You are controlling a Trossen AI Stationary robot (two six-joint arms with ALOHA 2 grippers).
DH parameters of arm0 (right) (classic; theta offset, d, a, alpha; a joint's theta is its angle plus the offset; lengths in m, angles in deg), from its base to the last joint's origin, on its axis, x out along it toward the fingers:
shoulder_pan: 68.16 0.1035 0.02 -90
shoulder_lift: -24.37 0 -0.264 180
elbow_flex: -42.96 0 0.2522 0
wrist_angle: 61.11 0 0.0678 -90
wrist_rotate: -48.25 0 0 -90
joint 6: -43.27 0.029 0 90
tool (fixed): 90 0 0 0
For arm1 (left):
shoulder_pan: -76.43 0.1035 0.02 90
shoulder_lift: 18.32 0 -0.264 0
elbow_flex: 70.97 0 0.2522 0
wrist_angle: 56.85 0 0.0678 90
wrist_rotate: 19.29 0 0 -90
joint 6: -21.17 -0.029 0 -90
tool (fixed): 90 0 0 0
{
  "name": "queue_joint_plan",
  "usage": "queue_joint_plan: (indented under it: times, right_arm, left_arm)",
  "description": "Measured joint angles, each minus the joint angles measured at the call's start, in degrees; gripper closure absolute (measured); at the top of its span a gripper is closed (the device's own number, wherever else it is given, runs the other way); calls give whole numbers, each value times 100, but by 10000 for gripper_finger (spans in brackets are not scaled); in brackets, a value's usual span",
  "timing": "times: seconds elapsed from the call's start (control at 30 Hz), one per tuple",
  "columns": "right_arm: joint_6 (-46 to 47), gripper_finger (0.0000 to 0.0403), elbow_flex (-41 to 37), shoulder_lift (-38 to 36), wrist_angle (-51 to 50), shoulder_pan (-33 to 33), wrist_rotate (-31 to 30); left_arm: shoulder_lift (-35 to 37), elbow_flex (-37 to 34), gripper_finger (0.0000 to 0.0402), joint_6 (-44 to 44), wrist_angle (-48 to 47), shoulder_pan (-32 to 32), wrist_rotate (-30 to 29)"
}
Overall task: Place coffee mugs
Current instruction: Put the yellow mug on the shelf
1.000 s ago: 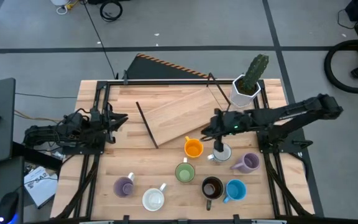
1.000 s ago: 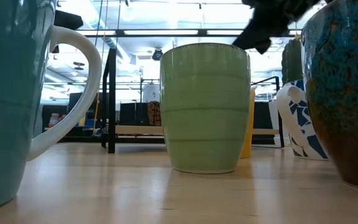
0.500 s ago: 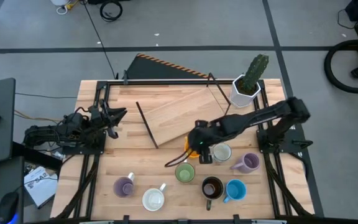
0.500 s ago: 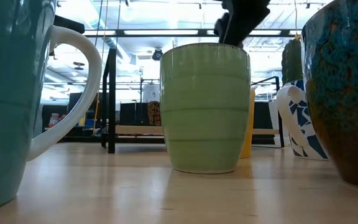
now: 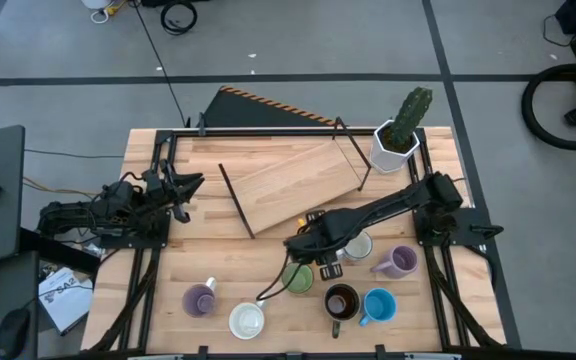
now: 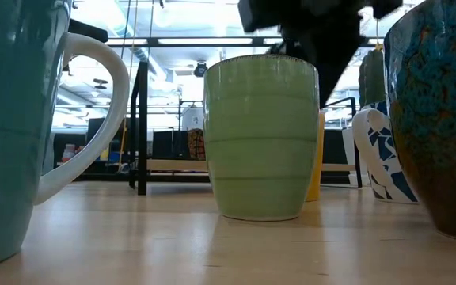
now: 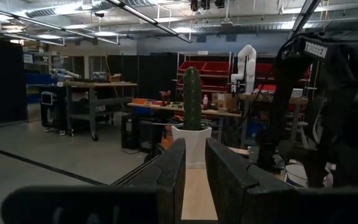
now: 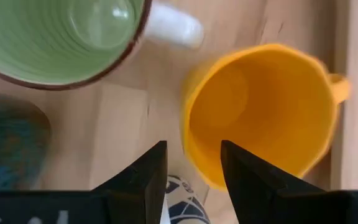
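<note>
Eight coffee mugs on the tabletop (image 5: 218, 255), counted by colour:
- One orange mug (image 8: 260, 106), near the tabletop's middle and directly under my right hand (image 8: 191, 171).
- One green mug (image 8: 61, 31), just beside the orange.
- One blue mug (image 5: 378, 306).
- One dark brown mug (image 5: 342, 301).
- Two lilac mugs (image 5: 200, 300).
- Two white mugs (image 5: 247, 320).

One cactus pot (image 5: 398, 140) stands at the far corner; it is not part of the set.

Handling, by my estimate: glazed ceramic, so stiff, slick and chippable, with modest weight. Best hold is across the wall at the rim, one finger inside.

Right hand: fingers spread, holding nothing, lined up over the orange mug's near wall.

Left hand (image 5: 183, 190): waiting at its own edge of the tabletop, fingers a little apart, holding nothing.
</note>
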Motion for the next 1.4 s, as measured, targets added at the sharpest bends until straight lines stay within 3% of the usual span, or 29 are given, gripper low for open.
queue_joint_plan:
  times: [0.27, 0.67, 1.07, 1.2, 1.4]
  right_arm:
    - [-252, 259, -4, 231, 73, -8, -267]
    - [-371, 380, -4, 252, 8, -69, -125]
    - [-707, 373, -11, -476, -566, -424, -715]
    - [-1311, 376, -11, -909, -610, -722, -987]
    - [-3265, 373, -9, -1163, -563, -1634, -1089]
  left_arm:
    - [0, 0, 333, 4, -2, 0, 0]
    - [0, 0, 333, 80, -53, 0, 0]
    - [0, 0, 333, 78, -90, 0, 0]
    - [0, 0, 333, 64, -94, 0, 0]
    - [0, 0, 333, 43, -93, 0, 0]
